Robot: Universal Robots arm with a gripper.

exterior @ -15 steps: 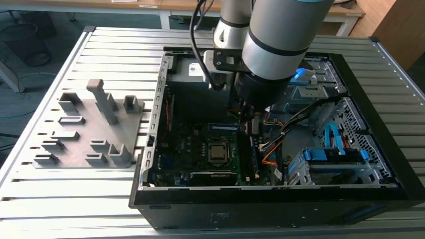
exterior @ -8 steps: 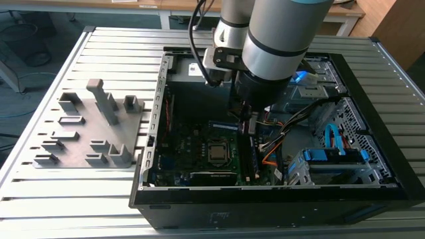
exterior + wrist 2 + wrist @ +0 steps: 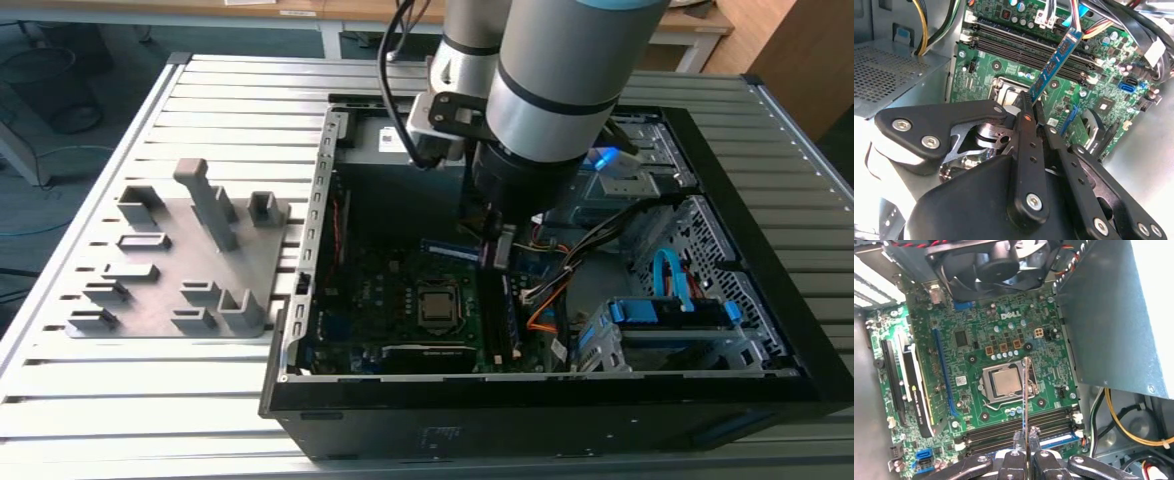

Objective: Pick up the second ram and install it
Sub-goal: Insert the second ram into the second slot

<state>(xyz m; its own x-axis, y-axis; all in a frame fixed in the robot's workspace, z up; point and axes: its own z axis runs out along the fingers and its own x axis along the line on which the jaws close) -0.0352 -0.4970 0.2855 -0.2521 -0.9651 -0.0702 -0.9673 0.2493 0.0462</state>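
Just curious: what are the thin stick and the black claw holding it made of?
The memory stick looks like matte blue-green circuit board with tiny mounted parts. The gripper shut on it looks like matte black metal or hard plastic, with shiny screws.

I see a ribbed silvery metal table top (image 3: 134, 400), dull rather than polished, under a matt grey plastic fixture plate (image 3: 160, 262). My black matt gripper (image 3: 1032, 102) carries bright steel screws. The thin blue-green circuit-board ram stick (image 3: 1056, 60) looks lacquered and faintly glossy, like the green motherboard (image 3: 1054, 370). The square processor lid (image 3: 1005, 382) is smooth satin metal.
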